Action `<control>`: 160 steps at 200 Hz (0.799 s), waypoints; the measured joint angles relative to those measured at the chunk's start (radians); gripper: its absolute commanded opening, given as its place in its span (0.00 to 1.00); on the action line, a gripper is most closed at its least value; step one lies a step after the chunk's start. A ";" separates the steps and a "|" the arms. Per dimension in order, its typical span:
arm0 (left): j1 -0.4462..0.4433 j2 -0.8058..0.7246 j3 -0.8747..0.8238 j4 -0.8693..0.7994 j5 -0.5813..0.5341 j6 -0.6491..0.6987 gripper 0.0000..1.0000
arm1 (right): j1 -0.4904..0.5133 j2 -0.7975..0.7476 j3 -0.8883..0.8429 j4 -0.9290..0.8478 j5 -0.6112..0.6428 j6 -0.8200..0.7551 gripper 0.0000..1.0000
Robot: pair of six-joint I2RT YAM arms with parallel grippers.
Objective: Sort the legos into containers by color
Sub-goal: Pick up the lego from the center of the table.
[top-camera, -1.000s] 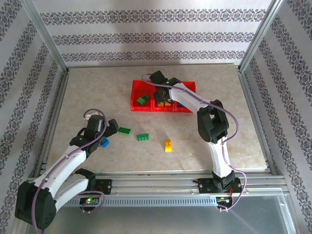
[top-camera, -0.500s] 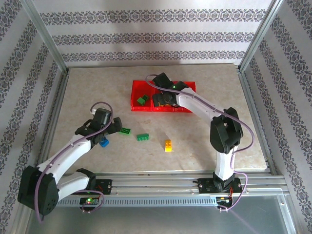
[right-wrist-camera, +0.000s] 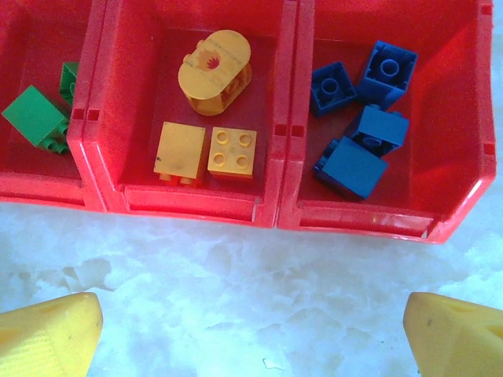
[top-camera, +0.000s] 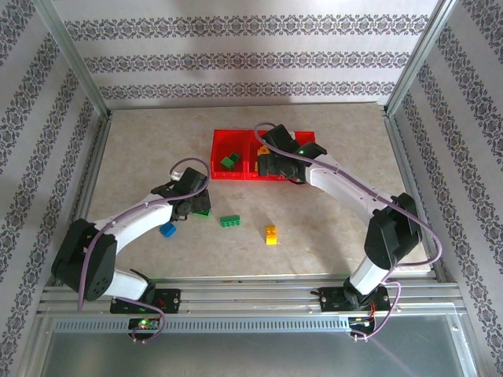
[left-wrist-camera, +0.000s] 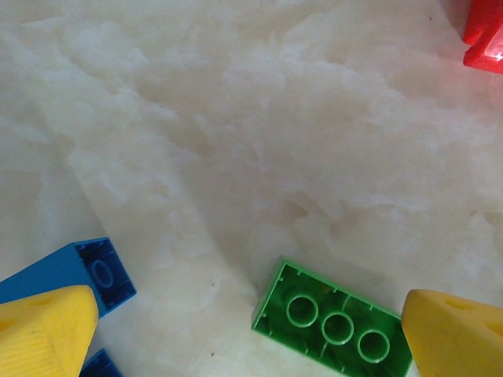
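update: getting most legos [right-wrist-camera: 351,166] into red tray [right-wrist-camera: 287,126], leaving five loose, holding left gripper [left-wrist-camera: 251,334] and right gripper [right-wrist-camera: 251,334] open.

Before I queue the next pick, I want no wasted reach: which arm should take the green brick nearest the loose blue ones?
Left, probably. The left gripper hangs open right over the green brick; the right gripper, also open, hovers at the red tray.
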 measured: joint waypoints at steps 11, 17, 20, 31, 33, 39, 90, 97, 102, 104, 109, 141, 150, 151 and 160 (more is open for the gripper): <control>-0.001 0.021 0.008 0.001 0.000 -0.001 0.97 | 0.000 -0.020 -0.017 0.003 0.000 0.006 0.98; -0.001 0.032 0.011 0.002 -0.001 -0.003 0.96 | 0.000 -0.031 -0.026 0.005 0.000 0.011 0.98; -0.001 0.037 0.013 0.002 -0.001 -0.003 0.96 | 0.000 -0.034 -0.029 0.005 0.000 0.013 0.98; -0.001 0.058 0.016 0.004 -0.001 -0.006 0.95 | 0.000 -0.047 -0.043 0.007 0.000 0.021 0.98; -0.001 0.061 0.017 0.004 0.000 -0.006 0.95 | 0.000 -0.049 -0.046 0.008 0.000 0.024 0.98; -0.001 0.072 0.020 0.004 -0.001 -0.007 0.95 | 0.000 -0.055 -0.052 0.008 0.000 0.027 0.98; -0.001 0.174 0.060 0.007 0.000 -0.007 0.92 | -0.001 -0.084 -0.097 0.017 0.000 0.046 0.98; -0.001 0.182 0.064 0.007 0.001 -0.006 0.92 | -0.002 -0.086 -0.099 0.020 0.000 0.048 0.98; -0.001 0.188 0.067 0.007 0.003 -0.006 0.91 | -0.002 -0.088 -0.101 0.022 0.000 0.050 0.98; -0.001 0.189 0.068 0.007 0.004 -0.006 0.91 | -0.002 -0.089 -0.101 0.023 0.000 0.050 0.98; -0.001 0.193 0.070 0.007 0.005 -0.006 0.90 | -0.002 -0.090 -0.103 0.023 -0.001 0.050 0.98; -0.001 0.198 0.071 0.007 0.011 0.001 0.84 | -0.002 -0.093 -0.105 0.024 -0.001 0.051 0.98; -0.001 0.198 0.071 0.006 0.011 0.001 0.82 | -0.002 -0.093 -0.105 0.024 -0.001 0.051 0.98; -0.002 0.198 0.071 0.006 0.011 0.001 0.82 | -0.003 -0.093 -0.105 0.024 -0.001 0.051 0.98; -0.005 0.198 0.071 0.006 0.011 0.003 0.80 | -0.003 -0.093 -0.105 0.026 -0.001 0.051 0.98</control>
